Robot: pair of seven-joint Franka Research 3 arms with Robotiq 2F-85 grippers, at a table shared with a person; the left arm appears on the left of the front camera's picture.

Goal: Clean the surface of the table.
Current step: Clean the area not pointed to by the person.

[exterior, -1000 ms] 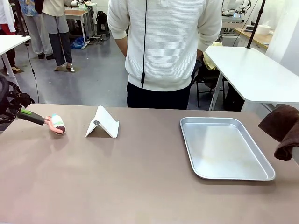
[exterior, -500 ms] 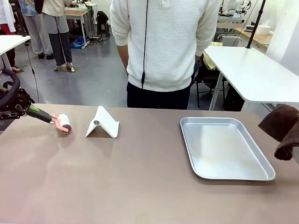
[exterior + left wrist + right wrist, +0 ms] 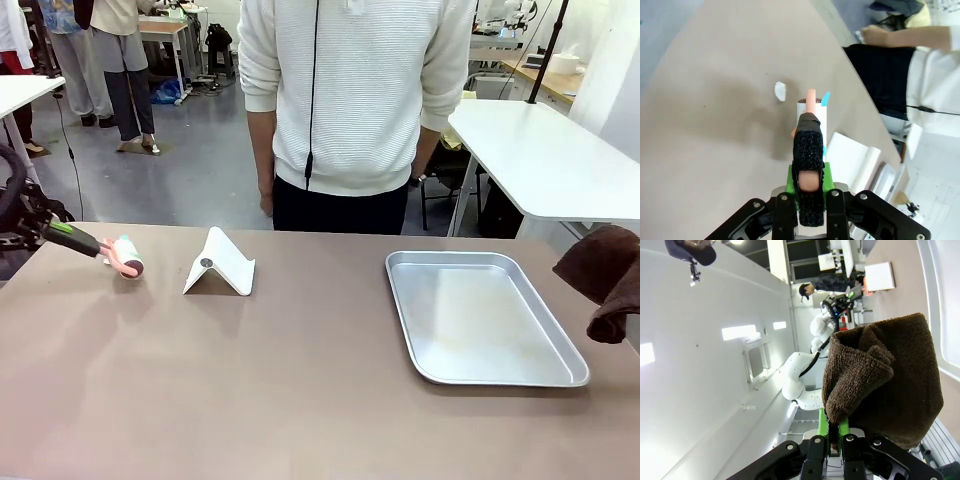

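Two obstacles on table (image 3: 300, 380): stand (image 3: 222, 265), tray (image 3: 480, 315).

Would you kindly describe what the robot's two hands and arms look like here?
Both the left hand and right hand are black and angular, with round bolt heads and bright green pads. The left arm is glossy white with rounded links, and a black cable loops beside it.

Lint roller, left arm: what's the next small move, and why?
Probably shift the lint roller slightly sideways and forward over the small white scrap. The left gripper has its fingers shut on the handle, the roll sits low over the table, and the scrap lies just beside the roll, apart from it.
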